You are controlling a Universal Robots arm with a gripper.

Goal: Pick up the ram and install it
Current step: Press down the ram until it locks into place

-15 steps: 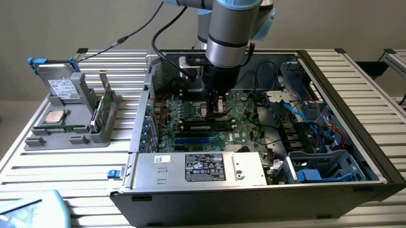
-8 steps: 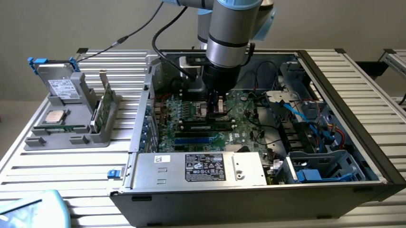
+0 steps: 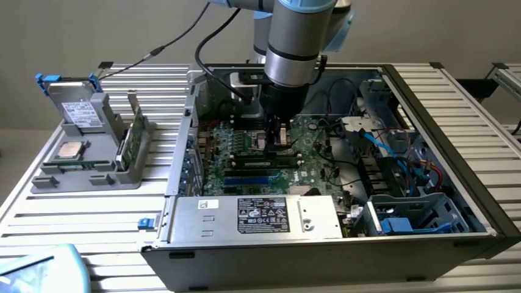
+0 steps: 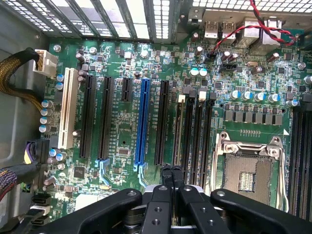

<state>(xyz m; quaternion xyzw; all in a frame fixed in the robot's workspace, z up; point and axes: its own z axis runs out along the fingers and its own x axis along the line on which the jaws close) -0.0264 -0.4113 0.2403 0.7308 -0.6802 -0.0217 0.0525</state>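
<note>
The ram [image 4: 178,131] stands edge-on in the memory slot closest to the long black expansion slots, a thin dark-green strip running between the slot's end clips. My gripper [image 4: 171,170] is shut, its two black fingertips pressed together directly over the near end of the ram's top edge. I cannot tell whether they touch it. In the exterior view the gripper [image 3: 277,141] reaches straight down into the open computer case [image 3: 456,128], just above the row of dark memory slots [image 3: 262,162] on the motherboard.
Beside the ram lie more black memory slots [image 4: 201,131] and the open processor socket [image 4: 246,171]. A blue expansion slot [image 4: 142,122] and a white one [image 4: 67,109] lie further off. A grey holder [image 3: 82,165] at the exterior view's left carries a processor chip [image 3: 72,149] and a green card [image 3: 132,139]. The power supply [image 3: 252,217] fills the case front.
</note>
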